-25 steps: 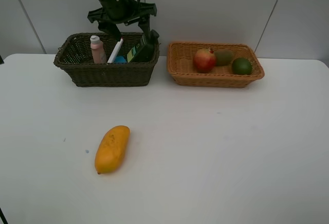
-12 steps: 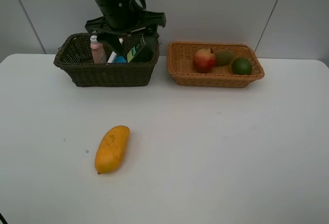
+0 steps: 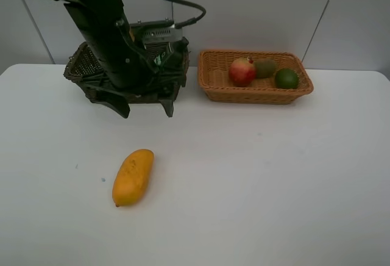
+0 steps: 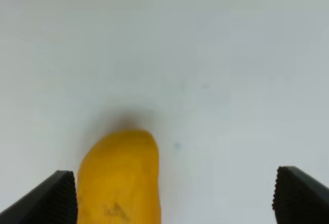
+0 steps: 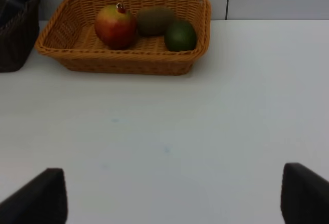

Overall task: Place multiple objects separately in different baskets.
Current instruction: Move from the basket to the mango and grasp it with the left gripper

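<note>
Left gripper hung empty, jaws spread wide, before the dark basket. Yellow-orange mango lay on the table at its 6 o'clock. Right gripper also gaped, facing the tan basket.

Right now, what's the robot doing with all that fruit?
It's sorting things into baskets. The left hand is open and empty, between the dark basket and the yellow mango lying alone on the table. The orange basket already holds a red-green pomegranate, a kiwi and a lime. The right hand is open too, holding nothing.
</note>
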{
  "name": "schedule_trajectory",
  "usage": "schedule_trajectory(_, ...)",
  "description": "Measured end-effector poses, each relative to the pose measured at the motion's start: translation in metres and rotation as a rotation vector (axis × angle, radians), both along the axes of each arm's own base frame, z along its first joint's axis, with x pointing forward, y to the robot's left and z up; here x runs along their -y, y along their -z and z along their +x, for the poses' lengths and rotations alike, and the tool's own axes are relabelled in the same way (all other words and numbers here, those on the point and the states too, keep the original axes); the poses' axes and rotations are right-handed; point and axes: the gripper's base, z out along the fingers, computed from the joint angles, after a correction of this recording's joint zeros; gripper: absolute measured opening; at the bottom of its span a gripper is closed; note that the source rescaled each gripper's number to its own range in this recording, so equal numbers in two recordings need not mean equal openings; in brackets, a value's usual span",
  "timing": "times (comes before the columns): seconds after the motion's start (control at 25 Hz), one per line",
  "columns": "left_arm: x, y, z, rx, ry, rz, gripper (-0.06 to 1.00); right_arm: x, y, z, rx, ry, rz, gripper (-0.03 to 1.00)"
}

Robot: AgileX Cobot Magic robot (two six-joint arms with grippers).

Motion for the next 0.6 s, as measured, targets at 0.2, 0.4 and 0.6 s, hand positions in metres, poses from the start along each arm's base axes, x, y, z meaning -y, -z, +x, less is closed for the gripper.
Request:
schedule_trajectory(0.2,-0.006,0.016,-0.009,-0.043,-0.014,0.024,1.0,0.0,0.0,0.0,0.0,0.0,0.0,1.0)
schedule_trajectory(0.4,-0.01,0.032,-0.019,-0.074,-0.027,0.031,1.0,0.0,0.0,0.0,0.0,0.0,0.0,1.0)
schedule_trajectory(0.6,-0.012,0.047,-0.032,-0.096,-0.033,0.04,1.0,0.0,0.0,0.0,0.0,0.0,0.0,1.0)
